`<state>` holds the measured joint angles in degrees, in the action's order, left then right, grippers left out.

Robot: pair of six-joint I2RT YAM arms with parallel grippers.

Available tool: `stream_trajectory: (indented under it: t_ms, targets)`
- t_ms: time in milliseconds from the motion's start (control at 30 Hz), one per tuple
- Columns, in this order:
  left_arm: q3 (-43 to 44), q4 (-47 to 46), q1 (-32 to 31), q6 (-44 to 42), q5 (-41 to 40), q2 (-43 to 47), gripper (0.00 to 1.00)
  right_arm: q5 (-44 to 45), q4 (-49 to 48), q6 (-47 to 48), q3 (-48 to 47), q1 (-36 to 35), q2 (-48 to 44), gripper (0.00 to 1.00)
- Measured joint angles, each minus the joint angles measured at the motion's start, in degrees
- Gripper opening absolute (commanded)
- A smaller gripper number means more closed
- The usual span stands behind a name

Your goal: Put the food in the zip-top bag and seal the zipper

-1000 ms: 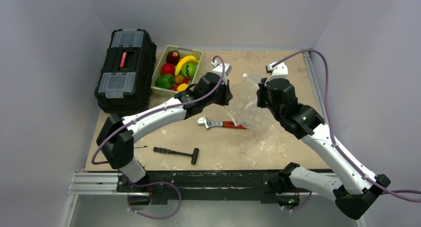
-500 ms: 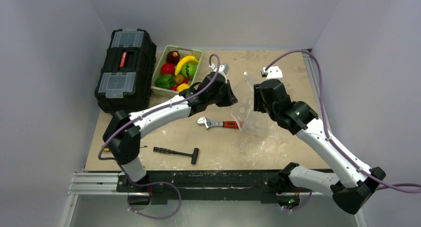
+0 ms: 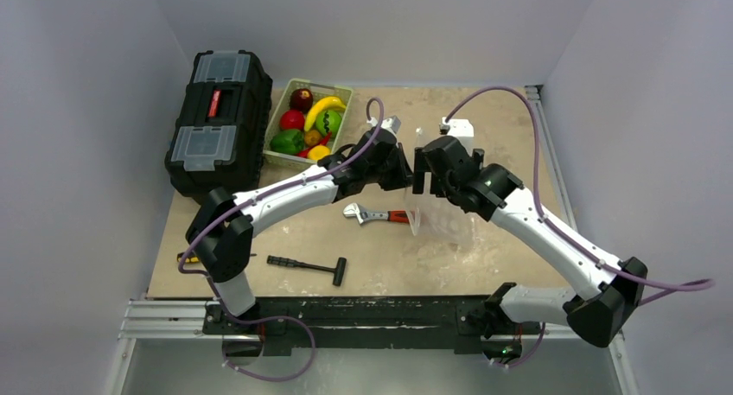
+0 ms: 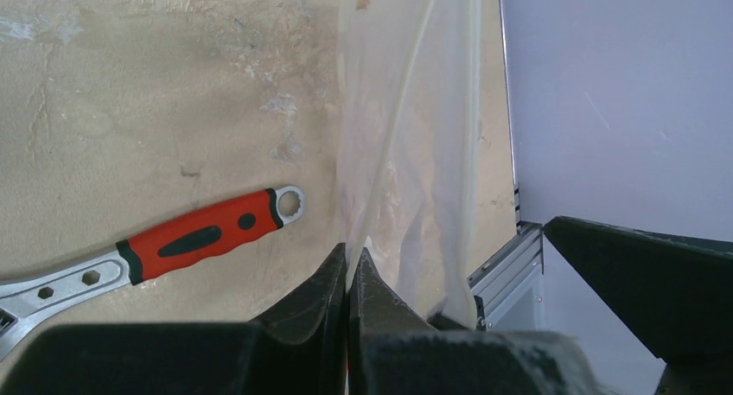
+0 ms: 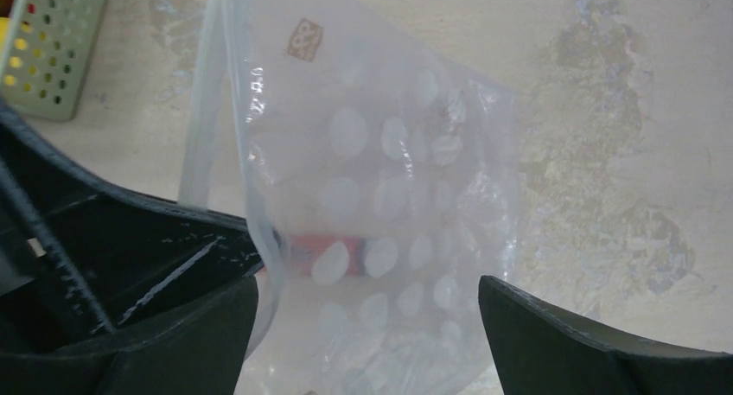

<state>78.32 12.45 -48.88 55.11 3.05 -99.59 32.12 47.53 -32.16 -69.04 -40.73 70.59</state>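
Note:
The clear zip-top bag (image 3: 436,213) with white dots hangs upright over the middle of the table, its bottom near the tabletop. My left gripper (image 4: 350,252) is shut on the bag's thin top edge (image 4: 415,153). My right gripper (image 5: 367,283) is open, its fingers wide apart on either side of the dotted bag (image 5: 380,179) without pinching it. In the top view both grippers meet at the bag's top, left gripper (image 3: 404,172) and right gripper (image 3: 422,170). The zipper strip (image 5: 205,118) runs along the bag's left edge. The food (image 3: 304,123) lies in the pale green basket (image 3: 342,91).
A black toolbox (image 3: 216,123) stands left of the basket. An adjustable wrench with a red handle (image 3: 380,214) lies just left of the bag's bottom. A black hammer (image 3: 311,265) and a small screwdriver (image 3: 192,258) lie near the front left edge.
My right gripper has opened and let go of the bag, and has moved down a little. The bag now hangs from the left gripper alone, shifted slightly right.

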Motion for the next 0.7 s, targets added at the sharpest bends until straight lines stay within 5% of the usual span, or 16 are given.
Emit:
stream_trajectory:
  t_ms: [233,700]
  targets:
    - [0.0,0.1,0.0,0.0,0.0,0.0,0.00,-6.2,-3.4,-1.6,0.6,-0.2,-10.0,0.97]
    - [-0.2,-1.7,0.0,2.9,3.2,0.0,0.00,-4.9,-6.2,-3.8,2.5,-0.2,-8.2,0.65]
